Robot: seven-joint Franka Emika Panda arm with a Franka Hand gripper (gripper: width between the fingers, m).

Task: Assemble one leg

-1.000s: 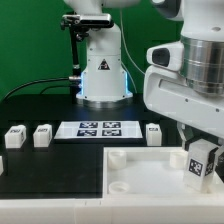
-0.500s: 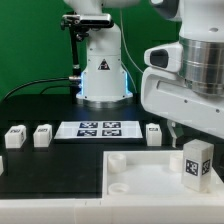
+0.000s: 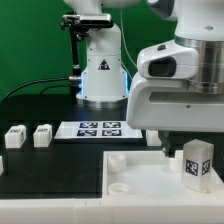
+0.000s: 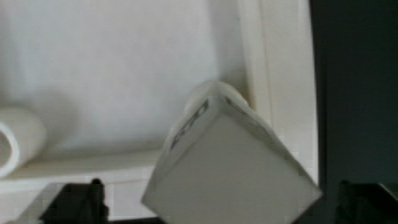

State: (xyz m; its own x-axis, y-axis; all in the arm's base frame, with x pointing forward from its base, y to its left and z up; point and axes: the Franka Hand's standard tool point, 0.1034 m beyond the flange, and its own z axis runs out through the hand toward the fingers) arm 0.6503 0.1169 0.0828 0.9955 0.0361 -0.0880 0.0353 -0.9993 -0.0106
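Leg stage part done, not finished.
Robot arm (image 3: 185,85) low over big white board (image 3: 130,172); gripper (image 4: 214,205) spread wide, fingertips (image 4: 80,200) clear on both sides of leg (image 3: 197,160). Stands upright on that board toward exterior view's right, tag facing out; seating in socket not visible, so judged yet to be gripped and twisted home. Two spare legs (image 3: 42,134) untouched on table (image 3: 50,175), exterior view's left.

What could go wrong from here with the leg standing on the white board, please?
1. The leg stands loose, not touched by the open pincer; a sideways move could topple it.
2. In the wrist view it looks turned against the fingers, so closing might catch its corners and twist it.
3. It stands near the rim of the white board and could be pushed off.
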